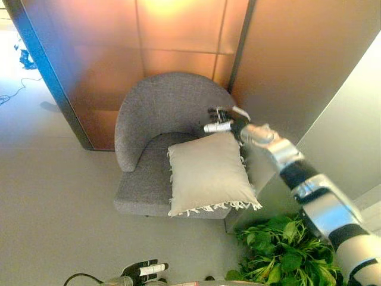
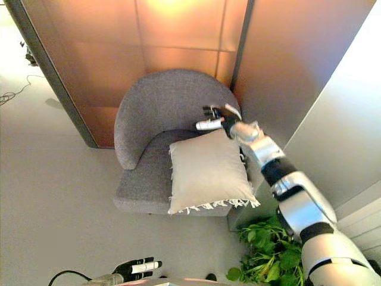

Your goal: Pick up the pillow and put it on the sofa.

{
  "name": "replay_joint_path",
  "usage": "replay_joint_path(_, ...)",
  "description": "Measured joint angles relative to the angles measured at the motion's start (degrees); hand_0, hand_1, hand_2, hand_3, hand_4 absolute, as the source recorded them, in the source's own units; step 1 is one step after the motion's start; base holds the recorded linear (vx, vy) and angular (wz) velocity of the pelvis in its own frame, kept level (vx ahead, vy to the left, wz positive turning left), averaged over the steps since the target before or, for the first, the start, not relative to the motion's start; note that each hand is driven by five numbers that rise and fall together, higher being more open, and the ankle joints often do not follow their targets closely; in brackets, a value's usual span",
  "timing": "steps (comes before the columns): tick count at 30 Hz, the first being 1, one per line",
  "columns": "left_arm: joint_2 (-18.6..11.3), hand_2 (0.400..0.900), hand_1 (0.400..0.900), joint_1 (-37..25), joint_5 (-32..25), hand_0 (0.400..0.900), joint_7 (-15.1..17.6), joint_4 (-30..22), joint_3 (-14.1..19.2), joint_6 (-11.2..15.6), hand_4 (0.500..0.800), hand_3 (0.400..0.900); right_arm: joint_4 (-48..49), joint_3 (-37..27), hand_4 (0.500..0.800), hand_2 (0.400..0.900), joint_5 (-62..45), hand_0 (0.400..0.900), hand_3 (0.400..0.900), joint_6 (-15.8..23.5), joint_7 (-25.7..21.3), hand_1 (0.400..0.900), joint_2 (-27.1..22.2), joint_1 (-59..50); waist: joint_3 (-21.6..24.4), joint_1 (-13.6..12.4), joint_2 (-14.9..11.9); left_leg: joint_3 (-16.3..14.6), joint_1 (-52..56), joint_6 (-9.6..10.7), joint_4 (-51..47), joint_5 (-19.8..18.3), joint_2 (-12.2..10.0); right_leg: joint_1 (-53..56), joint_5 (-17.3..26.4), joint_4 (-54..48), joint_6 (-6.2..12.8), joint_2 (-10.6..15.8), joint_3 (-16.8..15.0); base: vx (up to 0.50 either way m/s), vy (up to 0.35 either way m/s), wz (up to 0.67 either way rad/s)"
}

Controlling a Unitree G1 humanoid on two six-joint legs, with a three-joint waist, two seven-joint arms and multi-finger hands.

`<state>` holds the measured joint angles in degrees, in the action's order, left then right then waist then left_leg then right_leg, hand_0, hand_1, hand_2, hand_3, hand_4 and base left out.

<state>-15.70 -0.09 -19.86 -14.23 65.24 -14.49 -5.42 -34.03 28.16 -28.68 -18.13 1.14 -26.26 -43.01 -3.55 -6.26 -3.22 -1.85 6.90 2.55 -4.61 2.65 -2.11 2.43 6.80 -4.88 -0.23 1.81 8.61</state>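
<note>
A beige fringed pillow (image 1: 207,173) lies on the seat of a grey round-backed sofa chair (image 1: 161,110), leaning toward its right side and overhanging the front edge. My right hand (image 1: 221,121) reaches over from the right and hovers just above the pillow's top right corner, fingers straight and apart, holding nothing. My left hand (image 1: 144,271) hangs low at the bottom of the view, far from the chair, fingers relaxed and empty.
Copper-coloured wall panels (image 1: 178,36) stand behind the chair. A grey partition (image 1: 345,137) runs along the right. A leafy green plant (image 1: 283,253) sits on the floor at the lower right, close to the chair's front corner. Pale floor (image 1: 53,208) spreads to the left.
</note>
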Motion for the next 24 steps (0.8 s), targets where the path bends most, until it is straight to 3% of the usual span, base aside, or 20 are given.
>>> replay_joint_path(2, 0.0, 0.900, 0.900, 0.2, -0.1, 0.900, 0.0, 0.0, 0.0, 0.4, 0.800, 0.900, 1.0, -2.3, 0.800, 0.900, -0.1, 0.900, 0.900, 1.1, -1.3, 0.900, 1.2, 8.4, -0.3, 1.6, 0.4, -0.5, -0.2, -0.1, 0.0, -0.1, 0.1, -0.5, 0.1, 0.0, 0.08, -0.1, -0.5, -0.11, 0.013, -0.37)
replay_joint_path(4, 0.3, 0.900, 0.900, 0.8, -0.3, 0.900, 0.1, 0.0, 0.0, 1.1, 0.800, 0.900, 2.1, -7.0, 0.800, 0.900, 0.2, 0.900, 0.900, 5.3, -1.9, 0.900, 2.8, 20.9, -0.7, 2.4, 1.0, -1.5, 0.0, -0.3, 0.0, -0.4, 0.2, -0.8, 0.3, 0.0, 0.19, -0.2, -1.6, -0.06, 0.010, -0.32)
replay_joint_path(10, 1.4, 0.900, 0.900, 2.6, -0.8, 0.900, 1.2, 0.3, 0.5, 2.7, 0.800, 0.900, -4.3, -9.2, 0.800, 0.900, 4.3, 0.900, 0.900, 6.3, -2.3, 0.900, 4.0, 41.9, -2.0, 8.1, 2.4, -5.2, 1.1, -0.6, -0.6, -1.7, -0.4, -1.0, 0.4, -0.3, 0.47, -0.4, -4.9, -0.03, -0.001, -0.24)
replay_joint_path(17, 2.2, 0.900, 0.900, 0.8, -0.8, 0.900, 0.6, 4.2, 1.0, 4.6, 0.800, 0.900, -27.4, -15.0, 0.800, 0.900, 5.0, 0.900, 0.900, 9.3, -2.1, 0.900, 10.0, 43.9, -1.5, 8.7, 2.1, -6.3, 2.2, -0.3, -0.6, -2.2, -0.9, -0.8, 0.4, -0.2, 0.44, -1.0, -5.6, -0.03, -0.009, -0.09)
replay_joint_path(24, 2.1, 0.900, 0.900, 0.9, -0.5, 0.900, -0.4, 6.7, 0.9, 5.4, 0.800, 0.900, -37.4, -15.6, 0.800, 0.900, 10.2, 0.900, 0.900, 7.8, -2.3, 0.900, 12.6, 43.9, -0.6, 7.5, 2.0, -6.1, 2.5, -0.6, -0.3, -2.3, -0.6, -0.4, 0.4, -0.2, 0.39, -0.7, -5.4, 0.00, -0.015, 0.02)
